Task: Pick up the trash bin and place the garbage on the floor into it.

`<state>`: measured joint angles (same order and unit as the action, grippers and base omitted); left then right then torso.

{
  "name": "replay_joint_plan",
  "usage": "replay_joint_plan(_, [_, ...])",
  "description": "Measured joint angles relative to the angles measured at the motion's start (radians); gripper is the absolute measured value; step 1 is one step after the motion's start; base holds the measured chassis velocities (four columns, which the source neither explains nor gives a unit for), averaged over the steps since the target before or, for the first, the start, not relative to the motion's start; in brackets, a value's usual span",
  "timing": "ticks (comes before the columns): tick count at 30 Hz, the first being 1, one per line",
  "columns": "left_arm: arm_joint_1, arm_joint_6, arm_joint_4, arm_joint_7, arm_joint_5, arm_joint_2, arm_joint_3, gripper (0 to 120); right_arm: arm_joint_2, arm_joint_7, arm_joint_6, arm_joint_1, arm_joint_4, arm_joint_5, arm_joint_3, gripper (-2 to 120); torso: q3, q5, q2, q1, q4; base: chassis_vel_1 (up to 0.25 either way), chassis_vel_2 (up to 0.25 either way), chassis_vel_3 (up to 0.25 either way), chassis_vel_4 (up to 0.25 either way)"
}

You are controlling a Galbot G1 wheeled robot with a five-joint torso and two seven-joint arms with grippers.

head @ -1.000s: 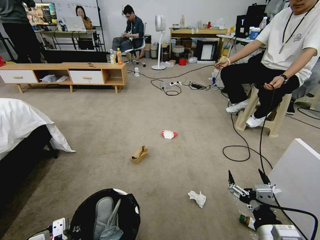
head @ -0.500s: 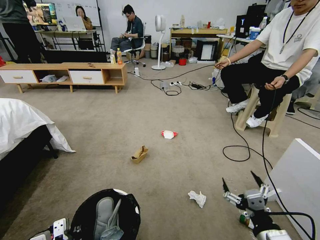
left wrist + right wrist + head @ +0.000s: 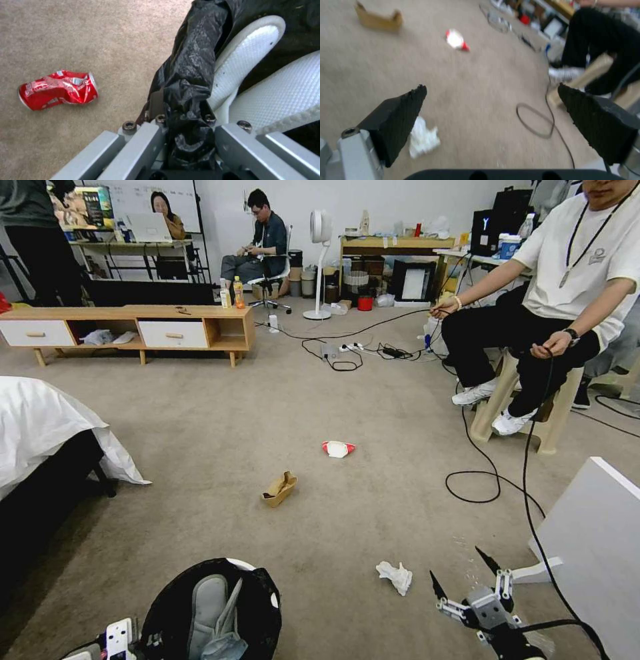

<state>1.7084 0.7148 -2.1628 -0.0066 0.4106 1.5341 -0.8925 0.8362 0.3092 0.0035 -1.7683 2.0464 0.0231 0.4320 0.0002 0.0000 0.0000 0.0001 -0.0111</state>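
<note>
the right gripper (image 3: 461,573) has dropped lower and nearer over the last second, sliding from beside the white board (image 3: 593,540) down toward the carpet (image 3: 200,433), and now hangs just to the right of the crumpled tissue (image 3: 395,577). its fingers (image 3: 403,110) are spread wide with nothing between them, and the wrist view puts the tissue (image 3: 423,137) right beside one pad. the rest of the scene sits exactly where it was, so only this arm has moved.

the left gripper (image 3: 186,130) is clamped on the black bag (image 3: 190,75) at the white rim of the trash bin (image 3: 213,607), which it holds low at the robot's left, open side up. a crushed red can (image 3: 58,88) lies on the carpet near it.

the descent suggests the bottle by the white board is the next piece to be taken. the tan cardboard (image 3: 279,488) and the red-and-white packet (image 3: 338,449) lie farther out, well apart from both grippers, so much of the garbage is not yet collected.
</note>
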Motion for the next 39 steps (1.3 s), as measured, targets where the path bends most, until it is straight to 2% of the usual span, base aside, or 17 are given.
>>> replay_joint_plan(2, [0.004,-0.002,0.0,0.002,0.0,0.001,-0.006,2,-0.014,0.034,-0.028,0.043,-0.063,0.027,-0.023,100,0.0,0.0,0.0,0.0,0.0002,0.0,0.0,0.0,0.0])
replay_joint_plan(8, [0.003,-0.003,0.006,0.004,0.0,0.001,-0.014,2,-0.05,0.109,-0.059,0.1,-0.13,0.112,-0.049,100,0.0,0.0,0.0,0.0,0.0,0.0,0.0,0.0,0.0])
replay_joint_plan(9, [0.002,-0.003,0.009,0.004,0.001,0.0,-0.015,2,-0.071,0.152,-0.053,0.126,-0.148,0.149,-0.069,100,0.0,0.0003,0.0,0.0,0.0001,0.0,0.0,0.0,0.0])
replay_joint_plan(12, [0.001,-0.004,0.013,0.004,0.001,-0.002,-0.015,2,-0.104,0.192,-0.047,0.141,-0.156,0.196,-0.091,100,0.0,0.0003,0.0,0.0,0.0003,0.0,0.0,0.0,0.0])
replay_joint_plan(14, [-0.002,-0.005,0.016,0.004,0.004,-0.004,-0.017,2,-0.155,0.26,-0.012,0.166,-0.167,0.256,-0.149,100,0.0,-0.0003,0.0,0.0,0.0001,0.0,0.0,0.0,0.0])
replay_joint_plan(19, [-0.01,-0.006,0.026,0.006,0.011,-0.008,-0.019,2,-0.199,0.351,0.043,0.229,-0.193,0.336,-0.246,100,0.0,0.0001,0.0,0.0,0.0002,0.0,0.0,0.0,0.0])
replay_joint_plan(27, [-0.019,-0.006,0.035,0.006,0.018,-0.014,-0.022,2,-0.193,0.343,0.007,0.259,-0.233,0.345,-0.271,100,0.0,0.0,0.0,0.0,0.0002,0.0,0.0,0.0,0.0])
replay_joint_plan(31, [-0.021,-0.005,0.037,0.005,0.02,-0.015,-0.023,2,-0.205,0.31,-0.038,0.235,-0.237,0.353,-0.251,100,0.0,0.0,0.0,0.0,0.0,0.0,0.0,0.0,0.0])
replay_joint_plan(32, [-0.022,-0.005,0.037,0.005,0.02,-0.016,-0.023,2,-0.211,0.294,-0.079,0.22,-0.236,0.377,-0.236,100,0.0,-0.0001,0.0,0.0,0.0,0.0,0.0,0.0,0.0])
replay_joint_plan(39, [-0.02,-0.003,0.037,0.005,0.021,-0.016,-0.023,2,-0.228,0.198,-0.171,0.177,-0.227,0.465,-0.16,100,0.0,0.0,0.0,0.0,0.0,0.0,0.0,0.0,0.0])
